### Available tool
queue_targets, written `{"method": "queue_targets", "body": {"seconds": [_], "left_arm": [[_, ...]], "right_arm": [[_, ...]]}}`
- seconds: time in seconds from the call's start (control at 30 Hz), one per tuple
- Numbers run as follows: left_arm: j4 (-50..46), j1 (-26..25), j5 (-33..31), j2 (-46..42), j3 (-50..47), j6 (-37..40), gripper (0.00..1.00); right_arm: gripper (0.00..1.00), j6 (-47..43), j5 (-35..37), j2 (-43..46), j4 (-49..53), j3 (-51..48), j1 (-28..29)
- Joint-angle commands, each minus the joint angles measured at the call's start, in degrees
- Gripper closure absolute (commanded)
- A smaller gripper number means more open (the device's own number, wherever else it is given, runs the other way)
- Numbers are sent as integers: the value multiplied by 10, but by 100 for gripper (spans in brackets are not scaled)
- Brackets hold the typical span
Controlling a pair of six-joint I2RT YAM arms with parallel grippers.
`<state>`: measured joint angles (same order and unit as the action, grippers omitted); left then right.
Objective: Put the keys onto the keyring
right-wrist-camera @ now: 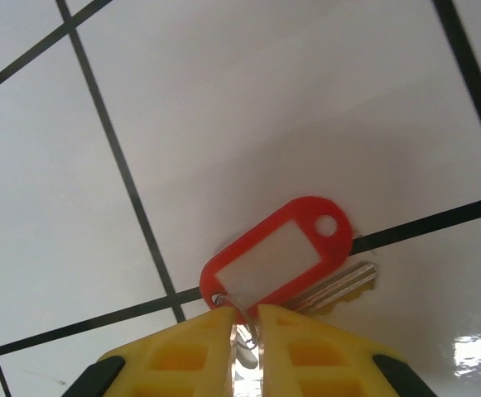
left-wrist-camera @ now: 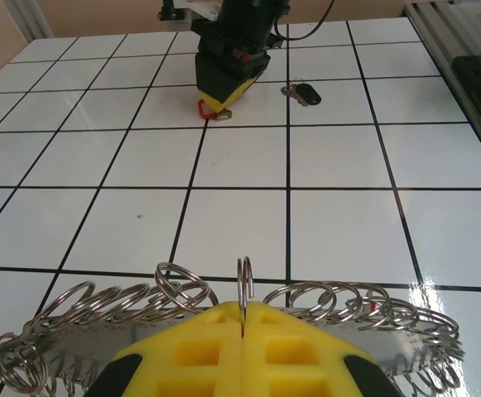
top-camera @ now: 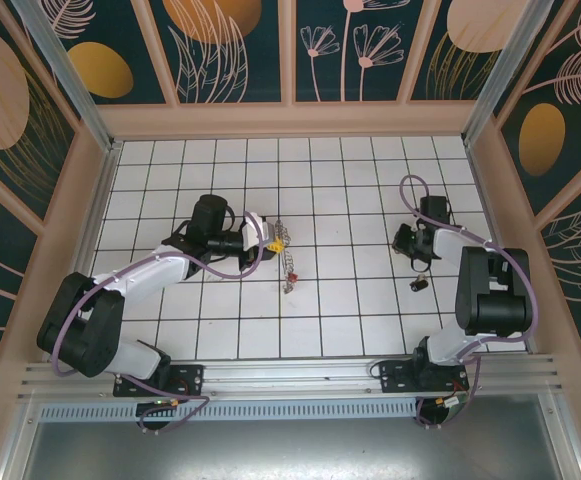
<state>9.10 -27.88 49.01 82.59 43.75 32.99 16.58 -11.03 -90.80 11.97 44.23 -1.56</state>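
Left tool (left-wrist-camera: 242,331): clenched on keyring (left-wrist-camera: 323,302).
Right tool (right-wrist-camera: 246,327): straddles red key (right-wrist-camera: 277,256); grip I cannot tell.
Progress: key unthreaded, on counter (right-wrist-camera: 306,99).

- so the table (top-camera: 370,330) is white square tiles with thin black grid lines, glossy enough to catch some glare
- keyring (top-camera: 288,255) is left of centre, up on its edge, little split rings fanned out over the tiles, held in the left gripper; can't tell if it's actually touching them
- tiny red bit (top-camera: 290,286) right at its near end, too small to make out
- red-tagged key (right-wrist-camera: 277,265) lies flat over on the right, tag across a grid line, metal shaft poking out from under it
- dark-headed key (top-camera: 419,284) lies near that one, not touching it
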Motion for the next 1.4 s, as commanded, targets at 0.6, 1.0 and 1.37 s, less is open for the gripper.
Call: {"method": "queue_targets", "body": {"seconds": [0.6, 1.0, 1.37], "left_arm": [[-1, -4, 25, 6, 16, 11, 100], [-3, -4, 24, 9, 18, 12, 100], [-8, -4, 22, 11, 19, 15, 100]], "right_arm": [[87, -18, 22, 2, 26, 29, 25], [86, -22, 27, -11, 24, 33, 27], [91, -23, 22, -9, 30, 38, 29]]}}
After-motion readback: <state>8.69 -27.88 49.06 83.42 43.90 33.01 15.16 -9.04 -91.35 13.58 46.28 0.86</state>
